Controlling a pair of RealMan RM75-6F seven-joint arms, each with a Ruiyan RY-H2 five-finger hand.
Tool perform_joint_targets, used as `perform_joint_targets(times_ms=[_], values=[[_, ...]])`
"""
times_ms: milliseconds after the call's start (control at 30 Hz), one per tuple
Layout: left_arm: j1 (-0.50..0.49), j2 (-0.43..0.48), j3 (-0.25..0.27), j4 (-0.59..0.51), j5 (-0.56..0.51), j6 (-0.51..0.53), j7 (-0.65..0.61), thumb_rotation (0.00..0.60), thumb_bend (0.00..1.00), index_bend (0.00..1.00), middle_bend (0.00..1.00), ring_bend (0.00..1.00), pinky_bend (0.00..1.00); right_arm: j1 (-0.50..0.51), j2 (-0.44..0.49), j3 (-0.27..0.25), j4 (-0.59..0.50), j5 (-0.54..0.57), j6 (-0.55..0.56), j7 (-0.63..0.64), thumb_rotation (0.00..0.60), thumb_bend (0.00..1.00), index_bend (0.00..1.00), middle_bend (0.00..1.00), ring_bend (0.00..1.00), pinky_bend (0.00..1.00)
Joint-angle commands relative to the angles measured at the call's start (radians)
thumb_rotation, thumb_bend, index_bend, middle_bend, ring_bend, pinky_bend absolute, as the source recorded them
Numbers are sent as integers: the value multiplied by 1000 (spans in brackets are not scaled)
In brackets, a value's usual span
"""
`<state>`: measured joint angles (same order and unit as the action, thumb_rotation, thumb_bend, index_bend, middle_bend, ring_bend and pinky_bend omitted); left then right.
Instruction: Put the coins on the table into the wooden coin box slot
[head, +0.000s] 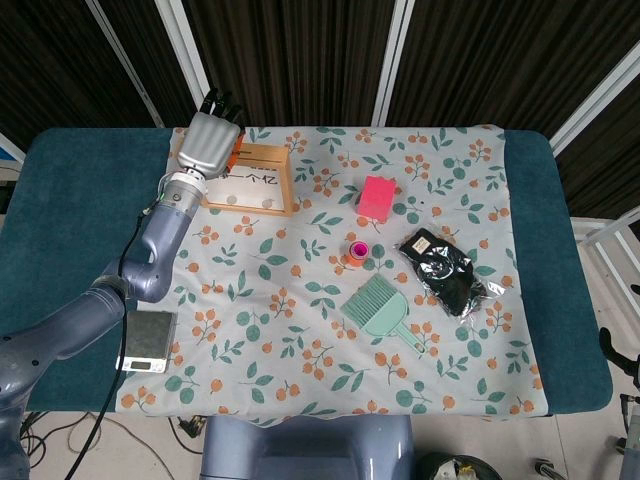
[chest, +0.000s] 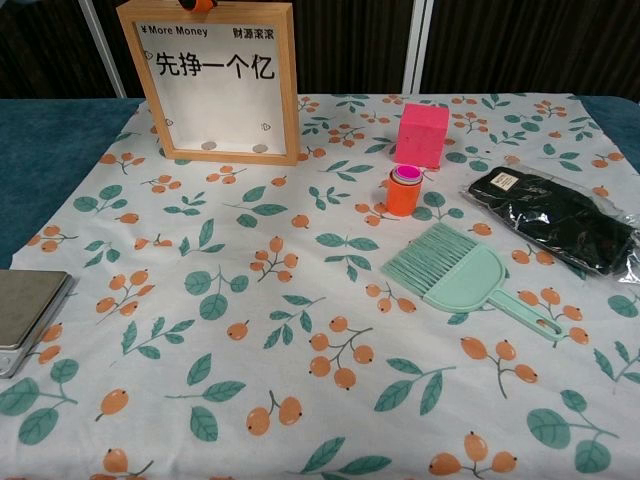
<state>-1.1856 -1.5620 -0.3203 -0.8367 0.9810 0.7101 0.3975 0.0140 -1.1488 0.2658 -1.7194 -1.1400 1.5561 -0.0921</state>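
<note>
The wooden coin box (head: 255, 180) stands upright at the back left of the floral cloth, and its glass front (chest: 215, 90) bears printed characters. Two coins (chest: 208, 146) lie inside on its bottom. My left hand (head: 207, 140) hovers over the box's top left corner with its back to the head camera, fingers reaching over the top edge. One orange fingertip (chest: 203, 5) pokes over the top rim in the chest view. Whether the hand holds a coin is hidden. No loose coin shows on the cloth. My right hand is at the right edge of the head view.
A pink block (head: 377, 197), an orange cup with a pink lid (head: 357, 251), a black pouch (head: 445, 270) and a mint dustpan brush (head: 385, 310) lie right of centre. A small scale (head: 146, 340) sits at the cloth's left edge.
</note>
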Motion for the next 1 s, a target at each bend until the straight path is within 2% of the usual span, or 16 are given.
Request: perform_joint_targets(times_ms=[33, 500, 667, 733, 900, 1000], values=[[0, 0, 1, 0, -3, -1, 3, 600, 340, 561, 178, 0, 0, 0, 0, 0, 0, 1, -1, 1, 600, 395, 243, 54, 12, 0], [-5, 1, 4, 1, -23, -7, 20, 600, 340, 506, 173, 0, 0, 0, 0, -1, 0, 0, 0, -1, 600, 395, 243, 54, 12, 0], [-4, 18, -6, -28, -14, 23, 13, 600, 340, 471, 171, 0, 0, 0, 1, 0, -2, 2, -1, 0, 600, 395, 243, 54, 12, 0], [2, 32, -15, -52, -1, 58, 1, 600, 340, 463, 170, 0, 0, 0, 1, 0, -2, 2, -2, 0, 600, 395, 243, 54, 12, 0], [64, 93, -47, -177, 57, 238, -68, 600, 335, 420, 157, 0, 0, 0, 1, 1, 0, 3, -1, 2, 600, 394, 243, 54, 12, 0], [156, 158, -33, -327, 101, 383, -77, 600, 333, 382, 134, 0, 0, 1, 1, 2, 2, 1, 0, 5, 600, 394, 243, 54, 12, 0]])
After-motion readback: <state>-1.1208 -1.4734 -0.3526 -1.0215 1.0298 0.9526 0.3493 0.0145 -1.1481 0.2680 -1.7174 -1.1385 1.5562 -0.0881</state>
